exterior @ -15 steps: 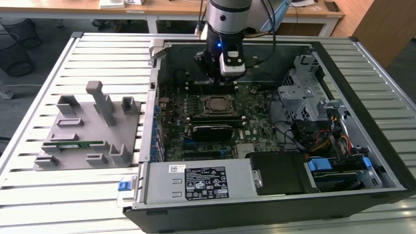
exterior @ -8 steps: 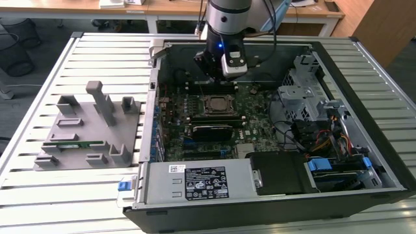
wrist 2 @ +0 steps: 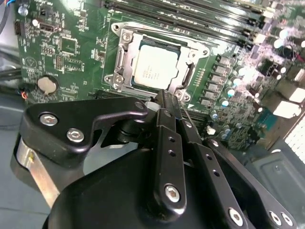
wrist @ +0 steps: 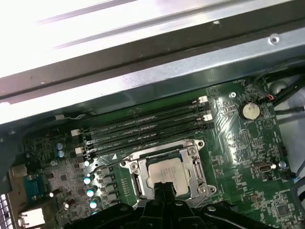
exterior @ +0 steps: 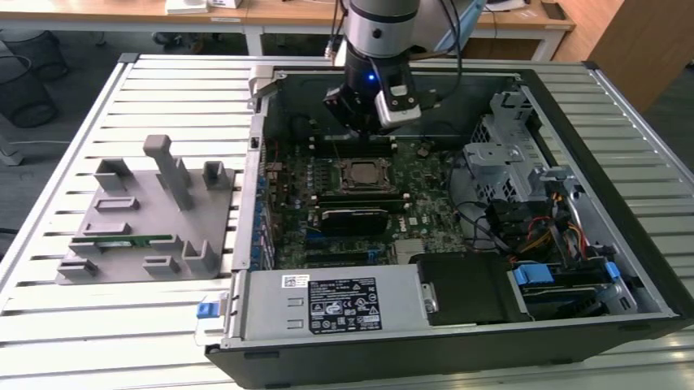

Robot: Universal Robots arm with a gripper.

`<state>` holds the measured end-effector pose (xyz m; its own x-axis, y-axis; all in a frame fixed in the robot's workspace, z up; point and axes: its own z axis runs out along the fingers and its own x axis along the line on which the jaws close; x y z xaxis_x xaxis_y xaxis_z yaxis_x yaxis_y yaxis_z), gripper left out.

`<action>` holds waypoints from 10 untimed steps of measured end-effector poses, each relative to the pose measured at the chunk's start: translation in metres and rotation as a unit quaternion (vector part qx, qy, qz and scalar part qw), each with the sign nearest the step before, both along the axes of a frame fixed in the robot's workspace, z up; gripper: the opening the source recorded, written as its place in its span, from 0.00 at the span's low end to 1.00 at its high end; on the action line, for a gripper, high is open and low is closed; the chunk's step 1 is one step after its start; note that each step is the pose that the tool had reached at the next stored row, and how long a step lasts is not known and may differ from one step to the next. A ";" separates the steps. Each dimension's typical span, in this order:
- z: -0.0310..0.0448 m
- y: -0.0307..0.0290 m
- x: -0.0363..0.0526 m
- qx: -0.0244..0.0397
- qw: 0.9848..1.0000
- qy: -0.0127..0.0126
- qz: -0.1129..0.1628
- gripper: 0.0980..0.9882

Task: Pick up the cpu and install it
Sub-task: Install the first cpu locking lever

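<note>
Second wrist view gives you the black gripper (wrist 2: 167,102) nearest the lens, its slim black fingers (wrist 2: 164,143) pressed narrow together with nothing between them. Just past their tips you see the cpu (wrist 2: 155,67), a small flat square chip with a silver-white metal top, lying flat in the metal-framed socket (wrist 2: 125,59) on the green motherboard (wrist 2: 62,52). The gripper hangs close above the chip's near edge; you cannot tell whether it touches.

In the first wrist view the fingertips (wrist: 164,188) sit over the edge of the cpu (wrist: 164,172), and beyond the socket you see four long dark memory slots (wrist: 147,129), then the grey metal case wall (wrist: 157,67).

From the exterior view, the open black computer case (exterior: 639,268) lies on the slatted white table (exterior: 65,317), a grey plastic parts holder (exterior: 146,219) at the exterior view's left, and the arm (exterior: 379,32) reaches down above the socket (exterior: 362,174).
</note>
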<state>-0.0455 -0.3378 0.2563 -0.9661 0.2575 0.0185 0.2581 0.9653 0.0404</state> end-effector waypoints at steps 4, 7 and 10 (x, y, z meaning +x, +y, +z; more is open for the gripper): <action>-0.0004 0.0000 -0.0001 0.000 1.000 -0.001 0.025 0.01; -0.0007 0.0000 0.0000 0.000 0.999 -0.001 0.052 0.01; -0.0010 0.0000 -0.0001 0.000 0.997 -0.001 0.079 0.01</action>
